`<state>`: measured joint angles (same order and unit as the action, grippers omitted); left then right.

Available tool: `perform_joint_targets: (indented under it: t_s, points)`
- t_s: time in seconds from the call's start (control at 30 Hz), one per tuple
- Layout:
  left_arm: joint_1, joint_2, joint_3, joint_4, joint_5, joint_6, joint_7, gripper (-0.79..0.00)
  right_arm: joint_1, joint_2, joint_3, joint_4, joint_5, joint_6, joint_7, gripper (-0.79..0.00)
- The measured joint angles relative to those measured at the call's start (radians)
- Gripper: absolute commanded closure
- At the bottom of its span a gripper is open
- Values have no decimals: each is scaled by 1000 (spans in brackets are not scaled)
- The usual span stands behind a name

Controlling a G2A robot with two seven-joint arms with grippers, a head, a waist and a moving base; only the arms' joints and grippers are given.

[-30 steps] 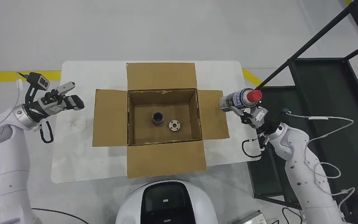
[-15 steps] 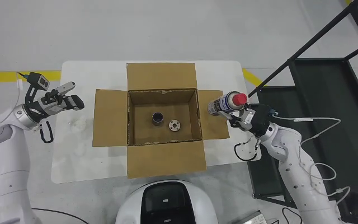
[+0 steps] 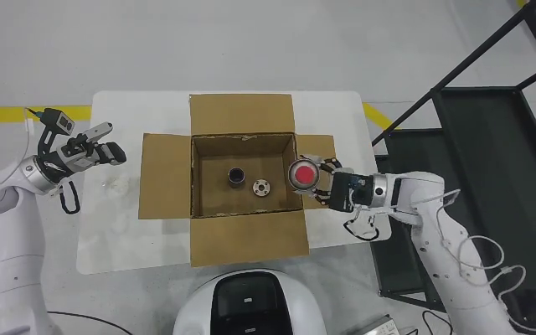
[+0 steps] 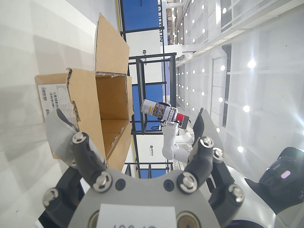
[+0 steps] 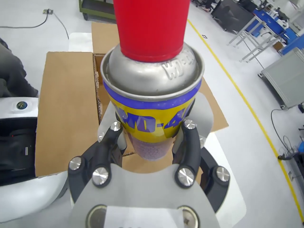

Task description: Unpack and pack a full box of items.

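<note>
Apparently upright spray can (image 5: 152, 77): red cap, silver shoulder, blue-yellow label; right gripper (image 5: 153, 122) clamped round body.

**Setting: an industrial robotics test hall.**
Rows of round ceiling lights (image 4: 249, 64) under a high white roof, blue wall panels (image 4: 140, 3) and black steel racks (image 3: 481, 113) mark a warehouse-scale hall. A yellow floor line (image 3: 17, 110) borders the white table (image 3: 134, 109). Blue-topped workbenches (image 5: 256, 24) and a green cart (image 5: 95, 5) stand on the grey floor beyond.
</note>
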<state>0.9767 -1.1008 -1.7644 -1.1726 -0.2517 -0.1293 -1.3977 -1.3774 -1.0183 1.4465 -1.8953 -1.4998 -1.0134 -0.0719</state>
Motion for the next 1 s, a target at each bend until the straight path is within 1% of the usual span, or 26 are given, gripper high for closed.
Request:
perform_joint_targets:
  t_s: [0.17, 0.27, 0.87, 0.93, 1.0]
  points:
    - [0, 0, 0, 0, 0, 0, 0, -785, 135, -18, -169, 75, 60, 11, 190, 0]
    - [0, 0, 0, 0, 0, 0, 0, -785, 194, -30, -230, 128, 125, 50, 283, 0]
    - [0, 0, 0, 0, 0, 0, 0, -785, 197, -31, -233, 128, 125, 58, 292, 0]
    - [0, 0, 0, 0, 0, 0, 0, -785, 207, -31, -251, 105, 101, 59, 328, 0]
    - [0, 0, 0, 0, 0, 0, 0, -785, 237, -35, -284, 98, 105, 47, 394, 0]
